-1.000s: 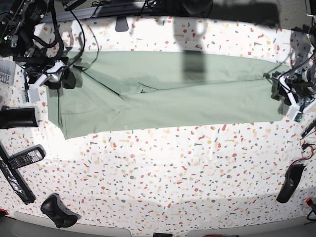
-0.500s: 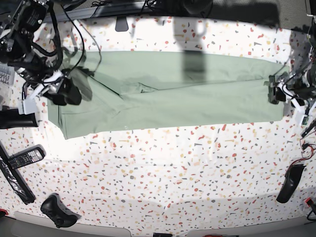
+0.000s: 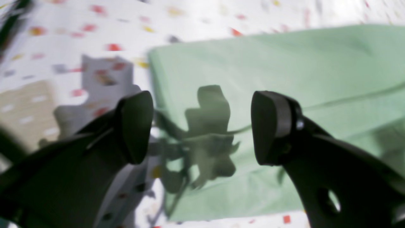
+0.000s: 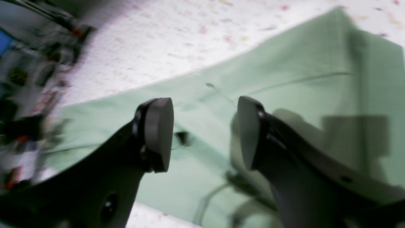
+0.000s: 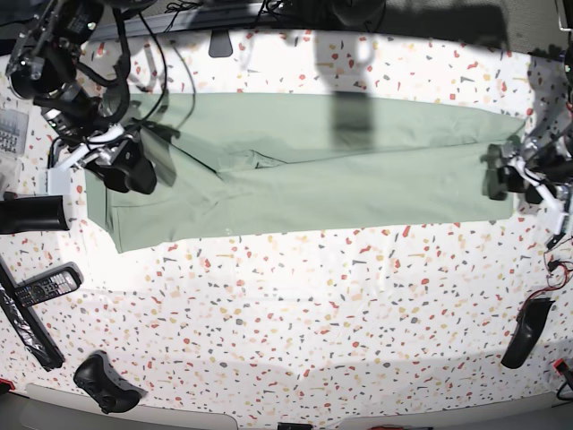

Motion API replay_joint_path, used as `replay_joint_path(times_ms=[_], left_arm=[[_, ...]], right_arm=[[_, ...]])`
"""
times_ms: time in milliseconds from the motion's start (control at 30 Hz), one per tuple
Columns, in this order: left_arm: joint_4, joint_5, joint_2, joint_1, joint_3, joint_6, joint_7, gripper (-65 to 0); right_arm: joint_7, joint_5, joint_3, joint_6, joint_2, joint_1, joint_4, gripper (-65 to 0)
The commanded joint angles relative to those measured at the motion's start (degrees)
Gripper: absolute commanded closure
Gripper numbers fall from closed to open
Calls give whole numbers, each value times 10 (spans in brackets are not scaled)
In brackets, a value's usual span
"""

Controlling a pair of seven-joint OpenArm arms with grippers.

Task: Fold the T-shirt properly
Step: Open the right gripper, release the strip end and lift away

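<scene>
The pale green T-shirt [image 5: 313,170] lies flat on the speckled table [image 5: 313,313] as a long band running left to right, with a crease and collar fold near its left-middle. My right gripper [image 5: 134,170] hovers over the shirt's left end, jaws open and empty; in the right wrist view the gripper [image 4: 204,133] is above the cloth [image 4: 221,79], with a small dark spot beside one finger. My left gripper [image 5: 501,179] is at the shirt's right end, open and empty; in the left wrist view the gripper [image 3: 202,126] straddles the cloth [image 3: 284,63] near its edge.
A black cylinder [image 5: 31,213], remotes [image 5: 45,287] and a game controller [image 5: 107,383] lie along the table's left side. A black object [image 5: 524,331] lies at the right edge. Cables and arm bases crowd the upper left corner.
My right gripper has moved down and to the right, from the shirt's left edge onto the cloth. My left gripper has shifted slightly left and down over the shirt's right end. The shirt has not moved.
</scene>
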Motion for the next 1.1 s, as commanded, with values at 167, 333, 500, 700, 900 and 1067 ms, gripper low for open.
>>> replay_joint_path(times_ms=[167,333,500,700,900,1067], left_arm=[[7,-45,-13,-8,-42,-33,-12,-446],[-20,-23,-13,-8,-42,-37,-12,-445],[-92,-53,-13,-8,-42,-76,-12,-445],[-108,-101,-13,-18,-42,-99,-5,-445],[-108,-117,-13,-52,-42,-99,15,-445],[-108,-136,-13,-55,-42,-113,18,-445]], right_arm=[[48,-57,4,4,33,70,11,-316],[19,66,1,4,46,103,11,-316],[-7,101,1,4,45,137,11,-300],[111,-69,-18,4,39,175,11,-299],[182,-261,-127,4,33,174,11,-260],[198,-318,-181,4,-11,129,12,-260]])
